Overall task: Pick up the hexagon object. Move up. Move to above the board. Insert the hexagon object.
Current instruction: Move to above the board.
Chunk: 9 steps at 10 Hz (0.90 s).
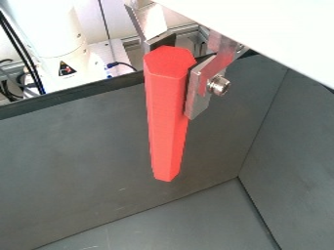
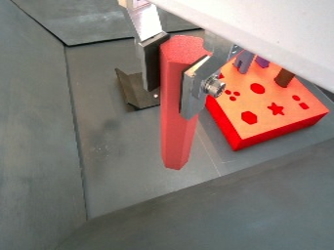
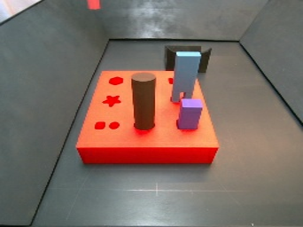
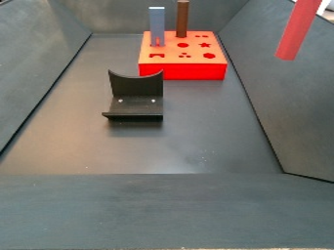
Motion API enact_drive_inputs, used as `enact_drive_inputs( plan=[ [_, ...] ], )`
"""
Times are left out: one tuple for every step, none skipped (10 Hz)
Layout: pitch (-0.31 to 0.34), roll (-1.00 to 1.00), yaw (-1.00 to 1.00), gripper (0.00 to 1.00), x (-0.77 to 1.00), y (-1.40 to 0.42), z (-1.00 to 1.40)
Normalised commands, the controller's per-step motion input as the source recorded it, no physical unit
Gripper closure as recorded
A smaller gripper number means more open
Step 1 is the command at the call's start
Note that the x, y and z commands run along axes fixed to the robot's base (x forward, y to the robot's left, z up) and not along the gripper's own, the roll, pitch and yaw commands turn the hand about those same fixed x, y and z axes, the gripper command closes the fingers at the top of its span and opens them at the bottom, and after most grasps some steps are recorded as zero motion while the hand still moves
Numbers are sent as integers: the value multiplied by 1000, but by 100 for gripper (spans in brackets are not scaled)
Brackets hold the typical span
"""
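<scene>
The floor [image 4: 170, 127] is dark grey and walled in, and on it the board [image 3: 148, 146] is the landmark for everything else: a flat red square with shaped holes in its top. Standing in the board are a dark cylinder [image 3: 143, 101], a light blue block [image 3: 186, 75] and a smaller purple block [image 3: 190, 114]. The fixture [image 4: 135, 96] stands on the floor beside the board, apart from it.

The rod [image 2: 179, 103], a slender red six-sided prism, is nowhere near the floor: it hangs well above it, clamped near its upper end between the jaws of the gripper [image 2: 183, 73], its long axis close to vertical and its free lower end pointing down. In a wrist view one silver finger [image 1: 205, 86] lies flat against a side face of the rod. In a side view the rod [image 4: 300, 29] shows at the edge of the picture, high and off to one side of the board, not over it.

The coming move turns on that offset. Judging by the wrist view, the board lies to the side of the rod's lower end, so the lift looks done and the carry sideways is the step in hand. The hexagon hole [image 2: 251, 116] sits at the board's near edge in that view; the rod's end must come over it, with the flats likely needing to match
</scene>
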Motion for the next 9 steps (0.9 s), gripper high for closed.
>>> enact_drive_inputs(
  plan=[
    [60, 21, -13, 100, -421, 10, 28],
    [60, 21, -13, 100, -421, 10, 28],
    [60, 21, -13, 100, -421, 10, 28],
    [64, 134, -1000, 100, 475, -1000, 151],
    [72, 141, -1000, 100, 478, -1000, 151],
    [86, 137, -1000, 100, 485, -1000, 151],
    [111, 51, -1000, 100, 501, -1000, 150],
    [153, 50, -928, 100, 506, -1000, 150],
    [160, 22, -655, 100, 511, -1000, 151]
  ],
)
